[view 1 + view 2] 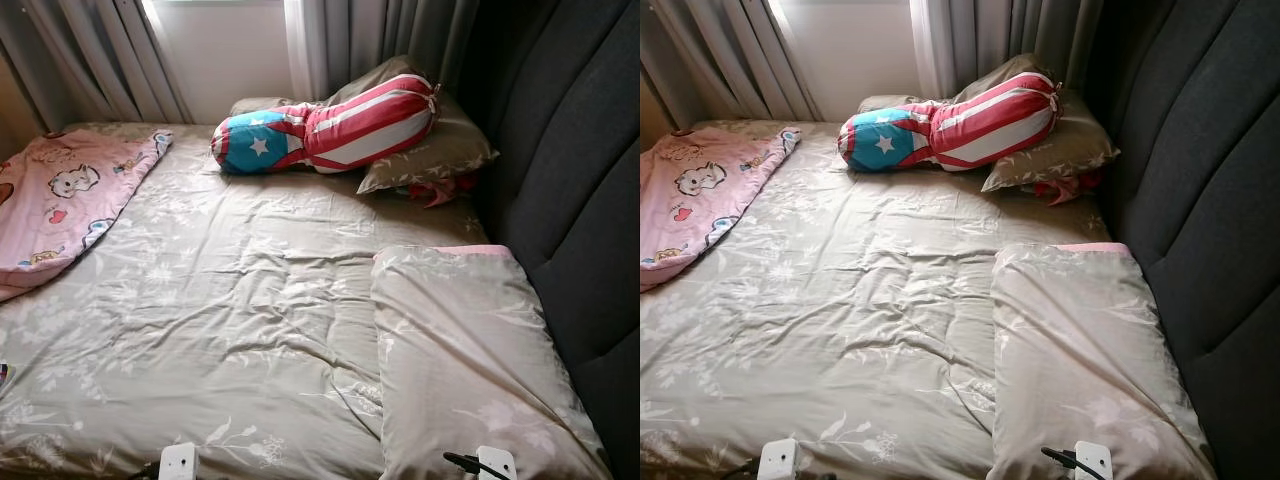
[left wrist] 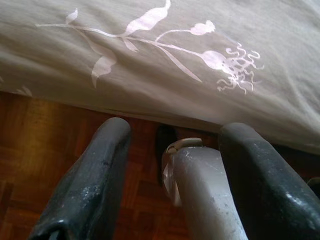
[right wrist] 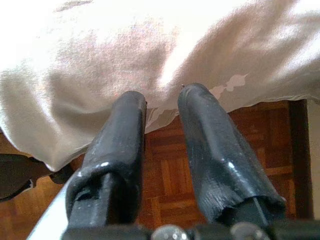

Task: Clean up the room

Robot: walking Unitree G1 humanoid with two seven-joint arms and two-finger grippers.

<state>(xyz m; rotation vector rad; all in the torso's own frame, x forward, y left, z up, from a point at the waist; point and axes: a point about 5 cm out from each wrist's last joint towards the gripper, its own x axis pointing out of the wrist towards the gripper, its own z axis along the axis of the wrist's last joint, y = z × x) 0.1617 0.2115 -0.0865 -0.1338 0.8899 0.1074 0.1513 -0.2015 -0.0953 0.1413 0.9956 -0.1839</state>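
Both claws low at bed edge over parquet floor (image 3: 165, 175): left gripper (image 2: 175, 150) spread, right gripper (image 3: 162, 107) spread, nothing pinched. Beige pillow (image 1: 470, 360) lower right, pink blanket (image 1: 70, 200) upper left, flag bolster (image 1: 330, 130) top center.

A grey-beige cotton bedsheet (image 1: 230, 300) printed with pale flowers, a pink cartoon-print blanket (image 1: 65, 200), a red-and-white striped bolster with a blue, white-starred end (image 1: 330, 130), and a dark grey padded headboard (image 1: 570, 170).

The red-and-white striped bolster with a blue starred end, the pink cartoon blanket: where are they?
Striped bolster with blue starred end (image 1: 340, 128), left eye view, on its striped middle.
Pink cartoon blanket (image 1: 70, 195), left eye view, on its printed top.
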